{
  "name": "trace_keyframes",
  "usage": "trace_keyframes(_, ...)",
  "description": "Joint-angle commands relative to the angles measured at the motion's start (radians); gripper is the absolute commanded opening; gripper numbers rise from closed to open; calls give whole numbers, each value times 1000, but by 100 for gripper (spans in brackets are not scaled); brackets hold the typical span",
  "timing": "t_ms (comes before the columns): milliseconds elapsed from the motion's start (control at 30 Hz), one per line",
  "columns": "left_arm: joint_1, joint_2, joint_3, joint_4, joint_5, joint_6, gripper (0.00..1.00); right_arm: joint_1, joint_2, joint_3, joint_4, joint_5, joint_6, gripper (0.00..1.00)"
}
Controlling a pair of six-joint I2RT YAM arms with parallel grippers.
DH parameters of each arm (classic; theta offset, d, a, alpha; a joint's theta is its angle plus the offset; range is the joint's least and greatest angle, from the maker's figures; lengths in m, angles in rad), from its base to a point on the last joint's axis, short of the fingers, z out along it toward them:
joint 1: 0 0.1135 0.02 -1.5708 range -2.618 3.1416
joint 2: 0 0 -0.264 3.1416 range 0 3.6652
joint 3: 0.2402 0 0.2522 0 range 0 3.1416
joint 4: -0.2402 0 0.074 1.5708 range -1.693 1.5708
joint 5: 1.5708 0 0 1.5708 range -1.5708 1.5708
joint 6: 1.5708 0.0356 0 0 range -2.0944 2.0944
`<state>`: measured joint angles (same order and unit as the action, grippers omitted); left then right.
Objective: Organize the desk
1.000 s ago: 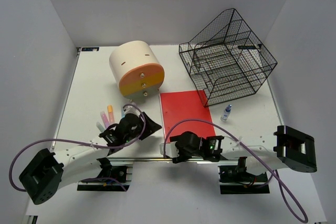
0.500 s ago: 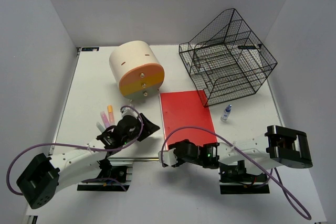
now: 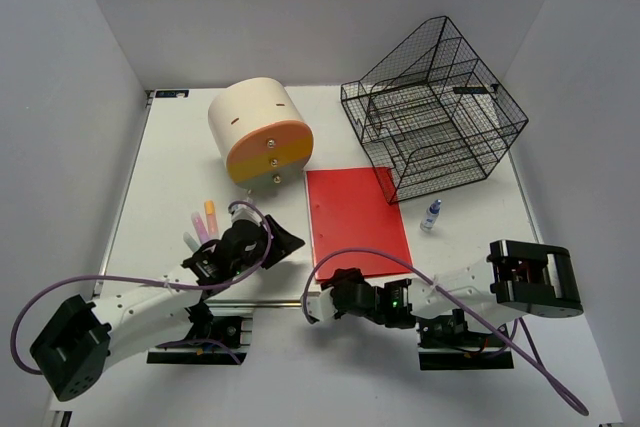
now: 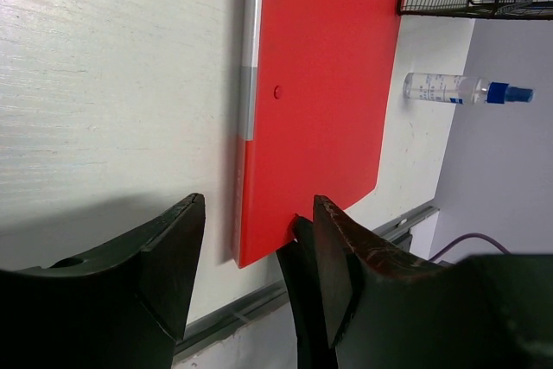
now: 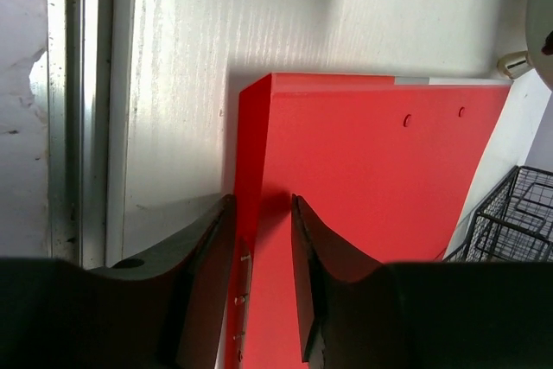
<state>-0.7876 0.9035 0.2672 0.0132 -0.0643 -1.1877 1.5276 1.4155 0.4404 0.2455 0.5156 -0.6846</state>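
No legible txt, brand or no. anywhere. Small spray bottle [image 4: 458, 89], just right of the red folder [image 3: 355, 222], had faint print on its clear body, too small to read. Dark strip [image 3: 170, 94] at far-left corner of the desk [image 3: 170, 167] looked like a label, but was too blurred to read. Dark tag [image 3: 473, 90] on far-right part of the wire rack [image 3: 430, 112] was unreadable too.

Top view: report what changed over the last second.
The right gripper pulled back to the near-left corner of the red folder, and its jaws narrowed around that edge; a firm grip isn't clear. The left gripper stayed open, barely shifting. Folder shifted slightly toward the far side; drawer box, wire rack and spray bottle stayed put.
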Motion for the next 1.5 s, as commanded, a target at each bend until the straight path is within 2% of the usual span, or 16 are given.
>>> trace_keyframes(0, -4, -26, -11, -7, -14, -6, 63, 20, 2, -16, 49, 44, -23, 38)
trace_keyframes(267, -4, -44, -20, -32, -17, -7, 63, 20, -24, -3, 27, 34, 8, 38)
trace_keyframes(367, -4, -37, -23, -24, -15, -10, 63, 22, -6, -20, 64, 63, -13, 34)
trace_keyframes(433, -4, -32, -22, -21, -14, -10, 63, 22, 2, -22, 86, 80, -24, 24)
trace_keyframes(733, -4, -28, -22, -21, -9, -13, 63, 26, 26, -29, 101, 93, -35, 6)
trace_keyframes(767, -4, -29, -22, -21, -8, -15, 63, 28, 26, -26, 101, 96, -36, 1)
trace_keyframes(1100, -4, -34, -22, 17, -3, -20, 64, 25, -41, -28, 71, 74, -27, 0)
trace_keyframes(1167, -4, -25, -19, 19, 3, -27, 67, 28, -61, -32, 64, 69, -29, 0)
trace_keyframes(1267, -4, -8, -13, 36, 12, -35, 79, 23, -105, -39, 60, 57, -32, 0)
trace_keyframes(1467, -4, 49, -3, 83, 29, -46, 81, 6, -177, -51, 49, 34, -29, 0)
